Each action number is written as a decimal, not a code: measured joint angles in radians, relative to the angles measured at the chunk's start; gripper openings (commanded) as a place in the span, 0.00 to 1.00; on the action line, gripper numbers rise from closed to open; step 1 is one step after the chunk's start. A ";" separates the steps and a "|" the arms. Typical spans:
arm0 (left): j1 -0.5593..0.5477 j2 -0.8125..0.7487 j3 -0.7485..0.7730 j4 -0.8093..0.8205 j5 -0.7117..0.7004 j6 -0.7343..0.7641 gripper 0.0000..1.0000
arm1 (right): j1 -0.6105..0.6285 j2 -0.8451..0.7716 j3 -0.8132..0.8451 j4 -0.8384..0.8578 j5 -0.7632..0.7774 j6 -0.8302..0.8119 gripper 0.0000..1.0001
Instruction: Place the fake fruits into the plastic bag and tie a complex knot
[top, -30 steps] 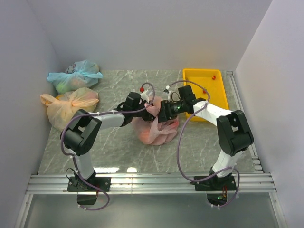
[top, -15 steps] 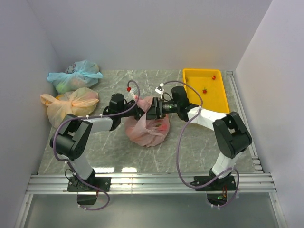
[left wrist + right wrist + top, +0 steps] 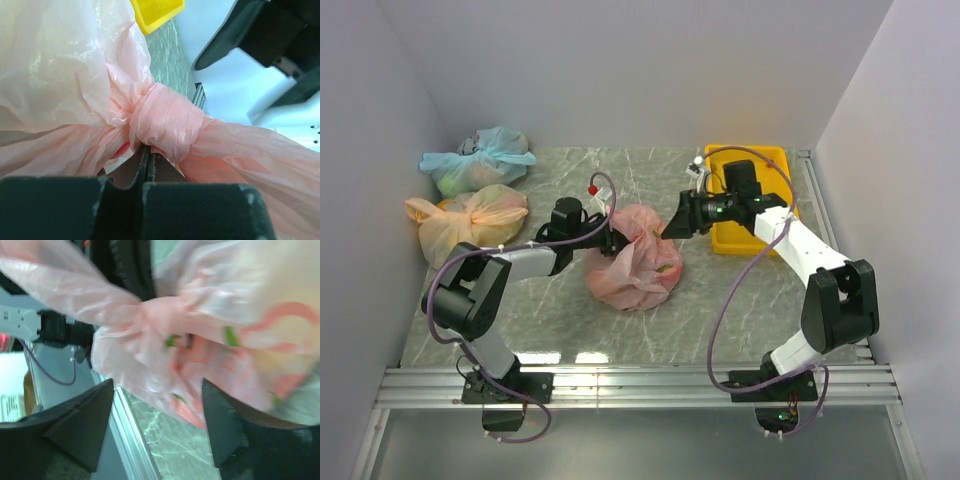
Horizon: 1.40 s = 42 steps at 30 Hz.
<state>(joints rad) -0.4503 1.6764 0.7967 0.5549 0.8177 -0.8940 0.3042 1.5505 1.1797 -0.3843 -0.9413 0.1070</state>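
Observation:
The salmon-pink plastic bag (image 3: 638, 262) sits bulging in the middle of the table, its top twisted into a knot (image 3: 166, 122). The fake fruits are hidden inside it; only faint red and green patches show through the film (image 3: 227, 335). My left gripper (image 3: 611, 238) is at the bag's upper left, shut, its tips (image 3: 147, 156) pinching pink plastic just under the knot. My right gripper (image 3: 674, 224) hovers off the bag's upper right side, open. In its wrist view the blurred bag (image 3: 165, 340) lies beyond the spread fingers (image 3: 95, 415), and nothing is between them.
A yellow tray (image 3: 735, 240) lies at the back right, partly under the right arm. Two tied bags rest at the back left: a blue-green one (image 3: 480, 160) and a pale peach one (image 3: 470, 215). Walls close in on three sides.
The right gripper has drawn back to the right, away from the bag and toward the tray. The bag and left gripper shifted left earlier and now hold still.

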 measured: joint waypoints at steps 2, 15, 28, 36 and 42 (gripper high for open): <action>0.000 0.000 0.000 -0.002 0.000 0.006 0.00 | -0.035 0.004 0.000 0.011 -0.008 0.013 0.45; -0.001 0.003 0.000 -0.005 -0.002 0.016 0.00 | 0.037 0.222 0.009 0.118 -0.030 0.089 0.57; -0.014 0.038 0.000 0.077 0.021 -0.026 0.00 | 0.151 0.181 -0.017 0.161 -0.112 0.115 0.82; -0.010 0.063 -0.023 0.264 0.048 -0.150 0.00 | 0.180 0.272 0.108 0.134 -0.101 0.163 0.82; -0.022 0.070 -0.041 0.366 0.080 -0.205 0.00 | 0.187 0.274 0.109 0.169 -0.157 0.225 0.77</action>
<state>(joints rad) -0.4725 1.7466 0.7559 0.9211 0.8982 -1.0992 0.4908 1.8240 1.2884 -0.2150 -1.0981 0.3325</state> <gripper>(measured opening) 0.011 0.793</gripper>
